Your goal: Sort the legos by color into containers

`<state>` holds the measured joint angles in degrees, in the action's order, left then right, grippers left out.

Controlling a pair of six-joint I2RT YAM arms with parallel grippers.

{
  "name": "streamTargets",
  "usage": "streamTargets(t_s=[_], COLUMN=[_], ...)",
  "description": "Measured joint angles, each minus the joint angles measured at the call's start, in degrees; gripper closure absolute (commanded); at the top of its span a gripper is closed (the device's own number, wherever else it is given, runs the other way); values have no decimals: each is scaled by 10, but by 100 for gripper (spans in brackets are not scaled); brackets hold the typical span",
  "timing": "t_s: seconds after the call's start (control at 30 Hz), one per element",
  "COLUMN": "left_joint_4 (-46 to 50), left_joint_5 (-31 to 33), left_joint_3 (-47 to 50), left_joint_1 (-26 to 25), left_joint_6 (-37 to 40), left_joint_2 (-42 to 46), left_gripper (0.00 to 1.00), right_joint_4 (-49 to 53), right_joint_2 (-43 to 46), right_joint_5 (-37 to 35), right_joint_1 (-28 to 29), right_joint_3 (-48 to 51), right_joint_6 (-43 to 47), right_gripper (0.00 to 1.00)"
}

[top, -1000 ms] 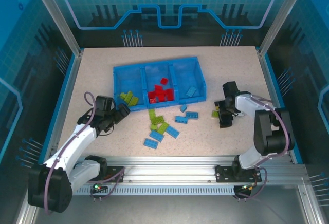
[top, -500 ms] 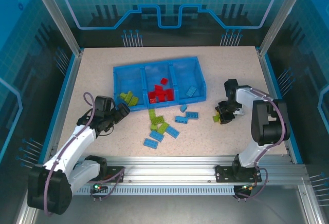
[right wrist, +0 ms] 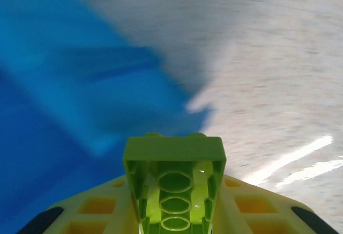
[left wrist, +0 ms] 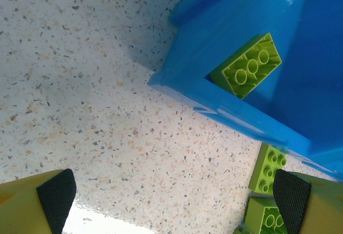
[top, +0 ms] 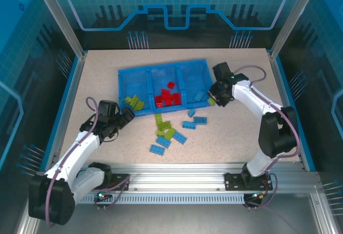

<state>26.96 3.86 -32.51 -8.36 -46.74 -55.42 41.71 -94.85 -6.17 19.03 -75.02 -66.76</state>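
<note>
Showing the right gripper (top: pixel 216 96) pinching a lime-green studded plastic brick (right wrist: pixel 174 176) at the right end of the shallow bright-blue three-compartment plastic tray (top: pixel 161 66). The brick's long axis runs out along the fingers, with its hollow underside toward the wrist camera. Just beside it is the right compartment (top: pixel 194 81), which holds a light-blue brick (top: pixel 200 95); red bricks (top: pixel 167 99) lie in the middle one. Judging from a second lime-green brick (left wrist: pixel 246 65) lying in its corner, green belongs in the left compartment (top: pixel 133 85). That is to the robot's left of the load, at the tray's far end. The left gripper (top: pixel 125 117), spread wide and holding nothing, sits near that compartment and is the closer of the two. Other loose bricks lie on the speckled tabletop (top: pixel 96 78).
</note>
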Motion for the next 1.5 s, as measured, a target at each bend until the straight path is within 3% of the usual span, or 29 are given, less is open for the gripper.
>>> streamTargets(t_s=[0.2, 0.27, 0.37, 0.67, 0.93, 1.2, 1.37, 1.5], left_joint_4=[12, 11, 11, 19, 27, 28, 28, 30], left_joint_5=[5, 5, 5, 9, 9, 9, 9, 9], left_joint_3=[0, 0, 0, 0, 2, 2, 4, 5], left_joint_1=[4, 4, 4, 4, 4, 4, 4, 4], left_joint_6=[-10, -13, -14, -12, -12, -12, -12, -12], left_joint_2=[7, 8, 7, -7, -9, -9, -9, -9], left_gripper=[1, 1, 1, 1, 1, 1, 1, 1], right_joint_4=[-32, -49, -62, -35, 93, 153, 152, 141], right_joint_2=[22, 16, -38, -257, -416, -455, -456, -455], right_joint_5=[-56, -52, -27, 67, 91, 96, 115, 137], right_joint_1=[121, 157, 195, 249, 264, 264, 264, 264], right_joint_3=[-60, -77, -151, -422, -668, -687, -687, -681], right_joint_6=[90, 126, 191, 322, 362, 342, 338, 338], right_gripper=[68, 62, 66, 66, 64, 54, 36, 30])
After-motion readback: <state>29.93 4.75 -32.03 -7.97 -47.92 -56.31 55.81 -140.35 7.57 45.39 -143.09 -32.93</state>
